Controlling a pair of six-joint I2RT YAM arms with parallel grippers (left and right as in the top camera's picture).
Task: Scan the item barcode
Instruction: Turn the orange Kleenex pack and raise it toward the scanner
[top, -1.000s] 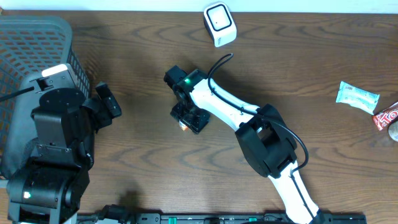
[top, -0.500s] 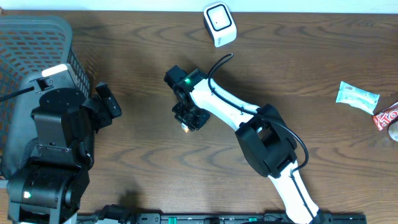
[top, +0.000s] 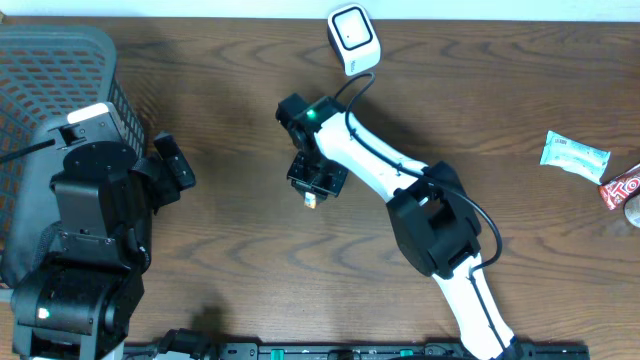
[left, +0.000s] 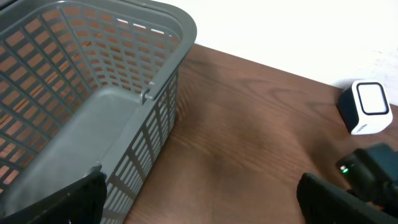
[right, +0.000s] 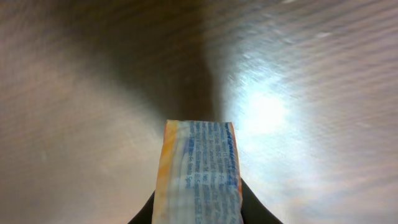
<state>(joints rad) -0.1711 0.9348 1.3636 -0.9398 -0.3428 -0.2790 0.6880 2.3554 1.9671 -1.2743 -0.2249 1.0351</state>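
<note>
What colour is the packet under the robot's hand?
The small plastic packet is white with blue print and orange edges; best in right wrist view.

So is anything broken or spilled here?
Nothing stands out. The right gripper holds a small orange-and-blue packet, the gray basket stands upright, and the white scanner sits at the far edge.

The packet is white with orange edges and blue print, scanner white with a dark-bordered face, basket grey open lattice, table dark brown woodgrain, sachet pale green-white, wrapper red with white lettering.
</note>
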